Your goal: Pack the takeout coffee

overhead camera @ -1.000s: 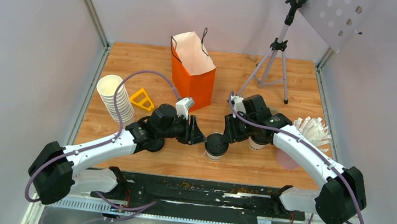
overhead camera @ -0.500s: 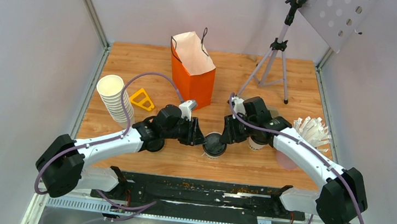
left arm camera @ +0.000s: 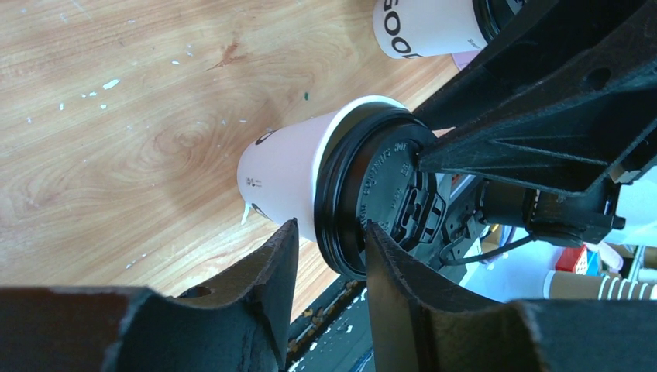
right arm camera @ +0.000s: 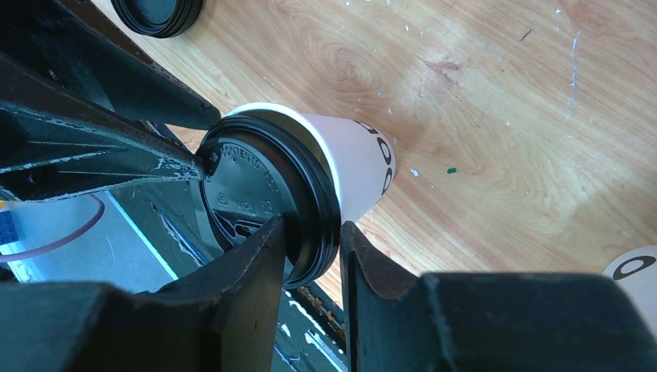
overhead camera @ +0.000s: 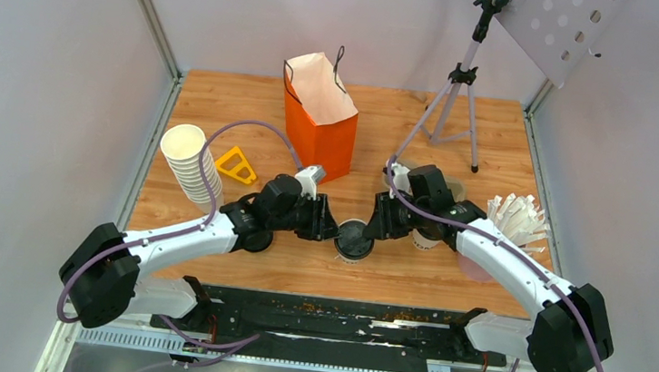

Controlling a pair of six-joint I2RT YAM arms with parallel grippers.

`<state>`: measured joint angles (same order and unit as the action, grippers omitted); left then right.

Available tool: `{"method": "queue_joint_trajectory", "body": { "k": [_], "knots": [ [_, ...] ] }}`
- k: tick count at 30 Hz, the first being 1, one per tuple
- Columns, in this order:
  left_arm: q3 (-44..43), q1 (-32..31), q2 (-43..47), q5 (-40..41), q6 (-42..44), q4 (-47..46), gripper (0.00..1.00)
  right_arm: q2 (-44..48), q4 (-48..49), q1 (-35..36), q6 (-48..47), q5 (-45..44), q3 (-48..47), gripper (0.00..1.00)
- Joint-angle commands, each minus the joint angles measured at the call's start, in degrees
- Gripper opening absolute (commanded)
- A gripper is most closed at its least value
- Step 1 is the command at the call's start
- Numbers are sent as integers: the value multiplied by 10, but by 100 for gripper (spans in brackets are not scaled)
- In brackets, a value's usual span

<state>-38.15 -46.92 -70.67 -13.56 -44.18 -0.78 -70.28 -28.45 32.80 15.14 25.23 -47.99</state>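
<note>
One takeout coffee [overhead camera: 355,240], a white cup [left arm camera: 287,167] under a black lid [left arm camera: 387,194], stands near the table's front between both arms. My left gripper [overhead camera: 333,229] [left arm camera: 331,225] is open and straddles the lid's rim: one finger lies on the lid top, the other stands a little off the cup wall. From the other side my right gripper [overhead camera: 375,228] [right arm camera: 312,223] is part open round the rim of the same lid [right arm camera: 256,182]. A second lidded cup [left arm camera: 422,27] [overhead camera: 426,239] stands just right of it, partly under my right arm. The orange paper bag [overhead camera: 319,117] stands open behind.
A tilted stack of lidless white cups [overhead camera: 189,163] and a yellow triangular piece [overhead camera: 237,165] are at the left. Loose black lids [right arm camera: 159,12] lie under my left arm. A tripod [overhead camera: 453,98] stands at the back right, and a fan of white sleeves [overhead camera: 519,218] lies at the right.
My left gripper's jaws narrowed round the lid's rim. The right gripper and cup shifted slightly left.
</note>
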Motion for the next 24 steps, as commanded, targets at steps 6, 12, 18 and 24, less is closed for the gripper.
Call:
{"method": "queue_joint_trajectory", "body": {
  "k": [6,12,18,24],
  "knots": [
    [-31,-2,27,29,-29,32,48,10,-4,0,17,-24,-9,33],
    [-31,-2,26,21,-25,44,48,22,4,0,38,-32,-11,34],
    [-42,-2,26,12,-24,62,50,40,-17,0,38,-62,-25,44],
    [-66,-2,17,-17,-6,90,56,59,-17,1,32,-67,-29,51]
  ]
}}
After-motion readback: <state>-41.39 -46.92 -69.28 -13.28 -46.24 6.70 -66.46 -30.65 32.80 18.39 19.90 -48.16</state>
